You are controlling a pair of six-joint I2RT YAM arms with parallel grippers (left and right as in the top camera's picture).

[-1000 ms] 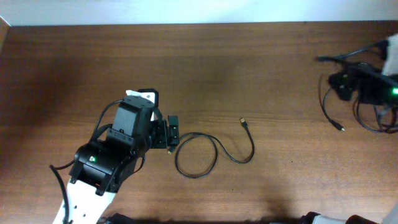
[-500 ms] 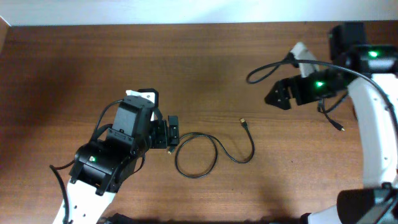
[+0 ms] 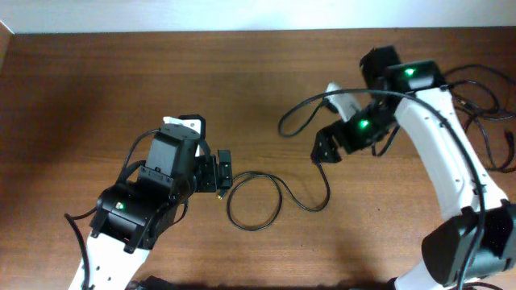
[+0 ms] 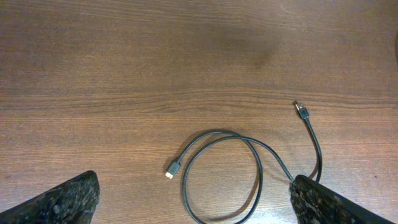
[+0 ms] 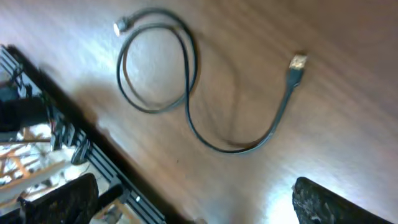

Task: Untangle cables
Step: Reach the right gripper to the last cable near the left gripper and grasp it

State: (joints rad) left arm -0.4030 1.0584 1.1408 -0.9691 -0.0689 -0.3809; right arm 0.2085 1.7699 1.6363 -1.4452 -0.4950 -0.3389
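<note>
Hovering at either end of the looped USB cable (image 4: 219, 132), your left fingers (image 4: 68, 199) and right fingers (image 5: 329, 202) stand spread, seemingly poised to draw it straight

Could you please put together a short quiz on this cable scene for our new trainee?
1. True or false: the cable on the table makes one loop that crosses itself.
2. In the overhead view, the right pincer is nearest: A) the loop; B) the plug on the long tail; C) the table's far edge.
3. What do the left pincer and right pincer hold?
Key: 1 true; 2 B; 3 nothing, both are open.
</note>
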